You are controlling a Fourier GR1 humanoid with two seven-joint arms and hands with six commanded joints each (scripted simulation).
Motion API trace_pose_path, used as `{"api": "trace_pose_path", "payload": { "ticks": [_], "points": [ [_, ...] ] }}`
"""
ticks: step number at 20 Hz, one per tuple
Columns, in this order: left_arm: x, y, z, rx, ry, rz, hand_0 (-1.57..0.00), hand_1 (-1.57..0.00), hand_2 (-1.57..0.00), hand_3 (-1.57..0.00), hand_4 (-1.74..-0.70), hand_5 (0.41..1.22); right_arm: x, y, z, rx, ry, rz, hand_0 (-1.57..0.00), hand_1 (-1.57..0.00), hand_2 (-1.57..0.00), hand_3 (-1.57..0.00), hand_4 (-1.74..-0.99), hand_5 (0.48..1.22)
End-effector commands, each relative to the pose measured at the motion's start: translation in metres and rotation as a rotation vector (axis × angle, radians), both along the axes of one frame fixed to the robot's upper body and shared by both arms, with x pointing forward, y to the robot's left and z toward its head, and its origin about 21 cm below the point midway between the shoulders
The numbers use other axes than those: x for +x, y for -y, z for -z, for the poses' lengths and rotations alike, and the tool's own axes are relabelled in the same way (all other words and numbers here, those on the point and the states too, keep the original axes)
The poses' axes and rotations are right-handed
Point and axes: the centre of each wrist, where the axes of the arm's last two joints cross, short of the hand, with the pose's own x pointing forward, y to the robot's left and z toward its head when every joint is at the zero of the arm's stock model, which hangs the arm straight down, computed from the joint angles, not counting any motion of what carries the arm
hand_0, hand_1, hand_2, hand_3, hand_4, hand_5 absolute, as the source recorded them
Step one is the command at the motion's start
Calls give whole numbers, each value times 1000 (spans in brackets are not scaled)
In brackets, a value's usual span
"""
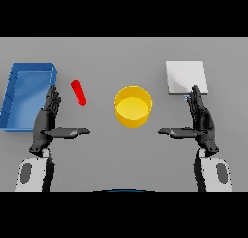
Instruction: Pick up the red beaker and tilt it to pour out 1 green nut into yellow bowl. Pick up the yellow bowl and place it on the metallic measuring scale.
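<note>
Both hands are just parked over the grey desk [97, 53] right now, holding nothing. The left hand [46, 123] has its fingers [52, 100] straight and pointing away from the robot, kept close together, with the thumb stuck out sideways toward the middle of the desk. The right hand [202, 123] mirrors it: fingers straight and together, thumb poking inward. The red beaker [78, 93] looks like a thin tilted red shape, sitting just beyond and to the inside of the left fingers, not touching them. The yellow bowl [133, 106] sits upright between the two hands, roughly level with the fingertips and past both thumb tips, well clear of either. Can't make out any green nut in it or in the beaker. The metallic measuring scale [186, 77], a pale square plate, lies right beyond the right fingertips, which reach about to its near edge. A blue tray [14, 94] sits just outside the left fingers.
</note>
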Motion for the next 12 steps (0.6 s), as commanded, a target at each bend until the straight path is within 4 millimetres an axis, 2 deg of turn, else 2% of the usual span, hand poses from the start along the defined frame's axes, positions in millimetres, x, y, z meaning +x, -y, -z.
{"api": "trace_pose_path", "payload": {
  "ticks": [1,6,8,10,12],
  "points": [
    [0,0,0,0,0,-1,1,1,1,1,-1204,652,0,0,0,0,0,1,1,1,1,1,-1245,681],
    [-2,-3,-3,-1,13,-1,1,1,1,1,-1204,652,-3,1,1,2,0,0,1,1,1,1,-1245,681],
    [-12,-6,-8,126,25,46,1,1,1,1,-1207,649,-22,0,-3,-221,125,-33,1,1,1,1,-1242,678],
    [-22,-7,-14,161,26,63,1,1,1,1,-1218,654,-30,1,-8,-303,147,-40,1,1,1,1,-1235,679],
    [-24,1,-18,178,8,80,1,1,1,1,-1224,660,-28,0,-11,-322,129,-44,1,1,1,1,-1235,678]
  ]
}}
